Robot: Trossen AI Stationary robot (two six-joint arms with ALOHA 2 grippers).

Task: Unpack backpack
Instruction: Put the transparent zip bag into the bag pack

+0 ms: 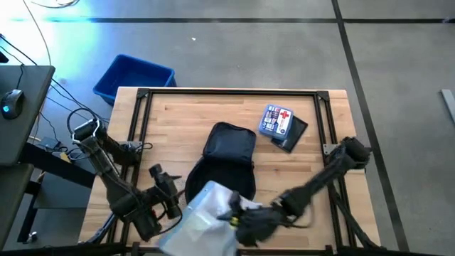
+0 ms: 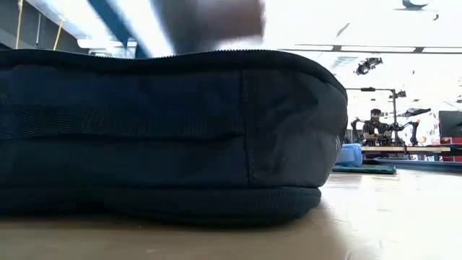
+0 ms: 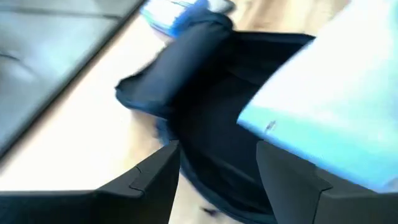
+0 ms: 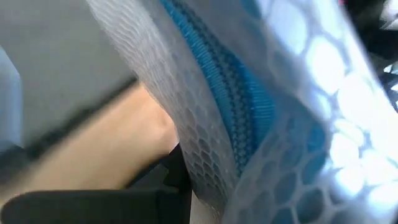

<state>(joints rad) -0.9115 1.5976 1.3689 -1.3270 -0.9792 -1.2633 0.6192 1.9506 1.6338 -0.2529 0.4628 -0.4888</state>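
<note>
The dark navy backpack (image 1: 229,151) lies flat on the wooden table (image 1: 178,121), its open mouth toward the near edge, and it fills the low view (image 2: 159,130). A pale silvery mesh pouch (image 1: 202,213) with a blue zip (image 4: 230,93) is held up above the mouth and the near edge. My right gripper (image 1: 238,212) is shut on the pouch's right side. My left gripper (image 3: 217,168) is open and empty at the backpack's near left (image 1: 167,192), facing the black lining (image 3: 211,118), with the pouch (image 3: 336,106) beside it. My right gripper holds the mesh pouch at its right edge (image 1: 229,208), coming level from the table's right. The pouch fills the right wrist view and hides the fingertips, so the kind of hold does not show. The pouch's far end is above the backpack's mouth.
A small blue first-aid kit with a red cross (image 1: 277,119) lies on a dark flat item (image 1: 295,134) at the far right. A blue plastic bin (image 1: 135,77) stands on the floor beyond the far left corner. A person (image 2: 375,126) stands far off in the room.
</note>
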